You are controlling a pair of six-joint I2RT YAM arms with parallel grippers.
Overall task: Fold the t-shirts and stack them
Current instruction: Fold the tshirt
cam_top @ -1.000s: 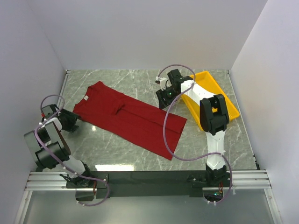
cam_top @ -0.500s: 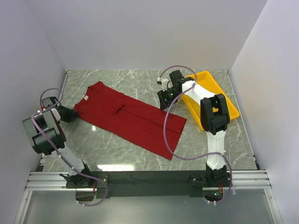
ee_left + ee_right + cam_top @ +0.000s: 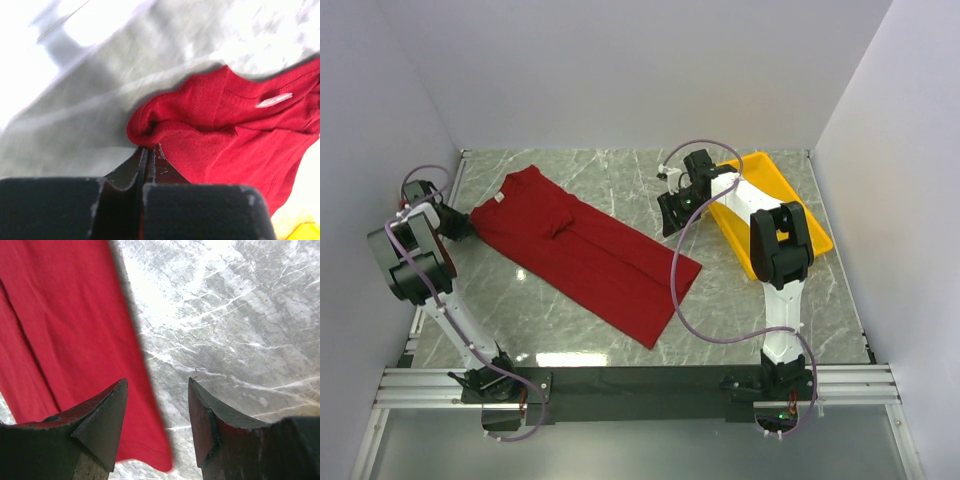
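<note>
One red t-shirt (image 3: 585, 255) lies spread flat on the marble table, slanting from far left to near centre. My left gripper (image 3: 460, 222) sits at the shirt's far-left edge, by the left wall. In the left wrist view that left gripper (image 3: 148, 148) is shut on a bunched fold of the red t-shirt (image 3: 220, 135), near the collar with its white label (image 3: 272, 100). My right gripper (image 3: 670, 214) hovers open beside the shirt's right edge. In the right wrist view the right gripper (image 3: 157, 385) holds nothing, with the t-shirt (image 3: 65, 315) under its left finger and bare marble under the other.
A yellow tray (image 3: 790, 205) stands at the back right, partly under the right arm. The left wall is close to the left gripper. The purple cables (image 3: 680, 290) of the right arm loop over the shirt's right corner.
The left gripper has shut on the shirt's edge and drawn back to the left and away. The whole shirt slid left with it. The right gripper stayed open and hardly moved.
</note>
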